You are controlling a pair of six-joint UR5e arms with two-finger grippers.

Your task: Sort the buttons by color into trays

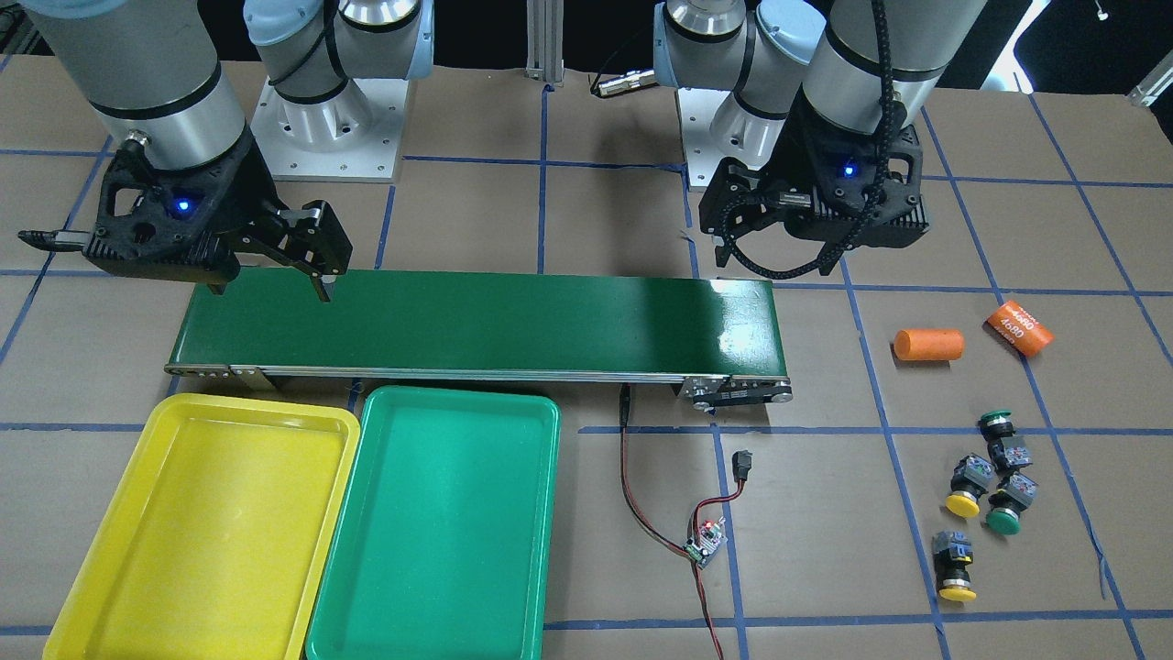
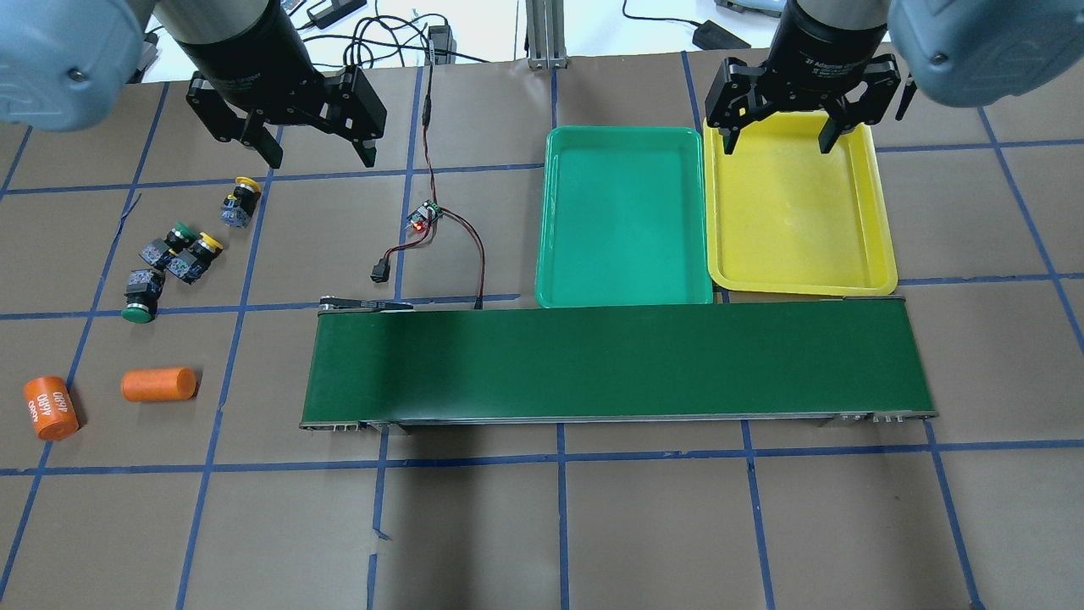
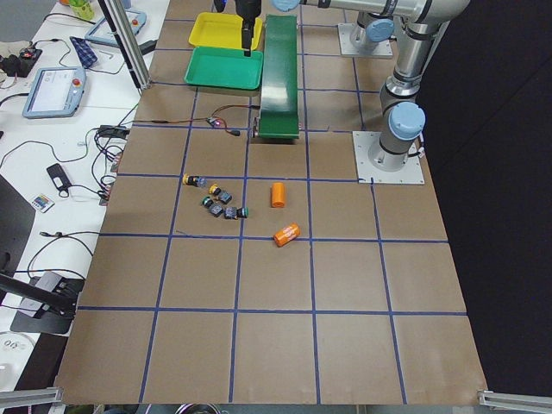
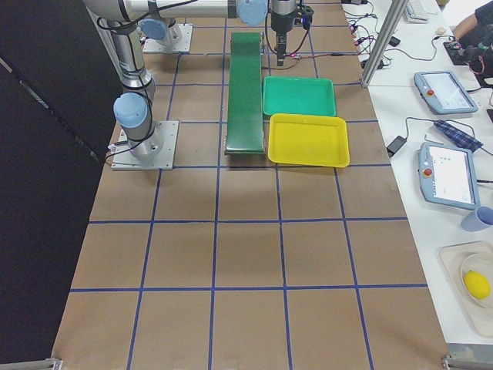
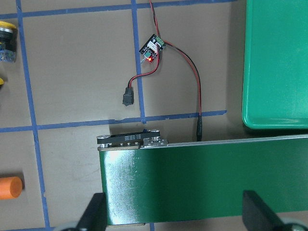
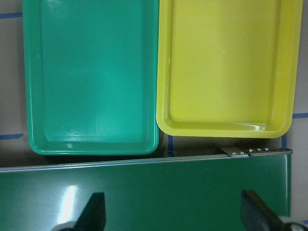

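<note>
Brown desk (image 2: pixel 593 525) — buttons (image 2: pixel 193 258) cluster at its left end, trays (image 2: pixel 622 301) well to the right. Likely light, rigid — pinch the blocky body. Left tool (image 2: pixel 320 158) and right tool (image 2: pixel 777 144) hang spread, empty.

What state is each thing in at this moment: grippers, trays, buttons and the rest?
left gripper, open, holding nothing.
right gripper, open, holding nothing.
yellow tray, empty.
green tray, empty.
buttons, all four loose on the table, unsorted.
conveyor belt, running or stopped, cannot tell.
control board, red light lit.
orange cylinders, lying on the table.
</note>
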